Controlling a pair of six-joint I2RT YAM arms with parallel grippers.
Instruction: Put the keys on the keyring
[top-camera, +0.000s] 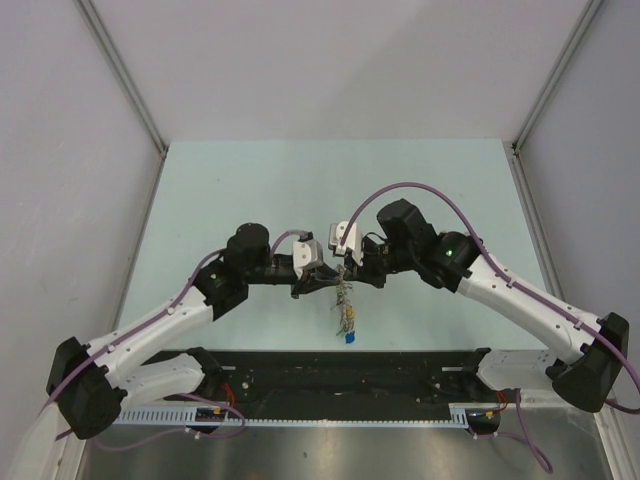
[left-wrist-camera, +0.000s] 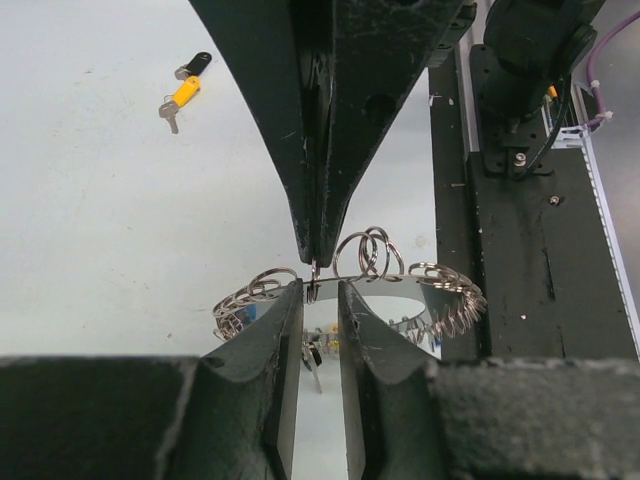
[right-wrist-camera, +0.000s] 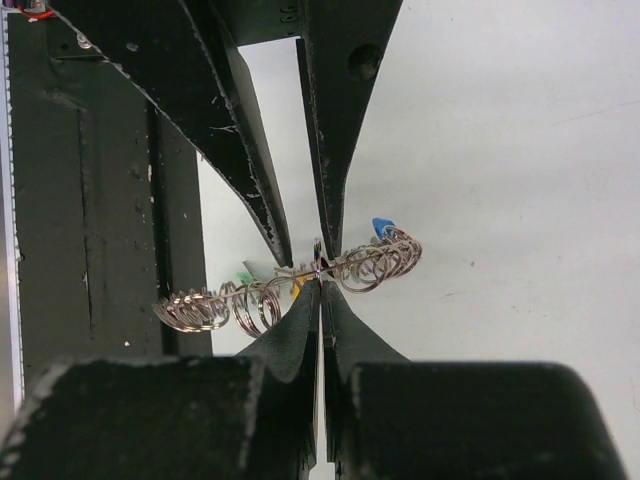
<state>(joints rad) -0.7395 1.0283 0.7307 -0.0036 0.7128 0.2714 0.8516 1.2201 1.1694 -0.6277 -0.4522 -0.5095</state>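
Note:
The keyring (top-camera: 344, 296), a grey band crowded with small wire loops, hangs between both grippers above the table, with keys dangling under it down to a blue head (top-camera: 350, 338). In the right wrist view my right gripper (right-wrist-camera: 320, 282) is shut, pinching a small loop on the keyring (right-wrist-camera: 200, 308). A blue key head (right-wrist-camera: 382, 226) and a green one (right-wrist-camera: 243, 277) show behind. My left gripper (left-wrist-camera: 320, 292) straddles the keyring's band (left-wrist-camera: 450, 300) with a narrow gap between its jaws, right beside the right gripper (left-wrist-camera: 315, 260). A yellow key (left-wrist-camera: 183, 93) and a black key (left-wrist-camera: 198, 63) lie loose on the table.
The pale green table (top-camera: 250, 180) is fenced by grey walls at the left, right and back. A black rail (top-camera: 340, 365) runs along the near edge between the arm bases. The black mount (left-wrist-camera: 520, 250) stands close on the right in the left wrist view.

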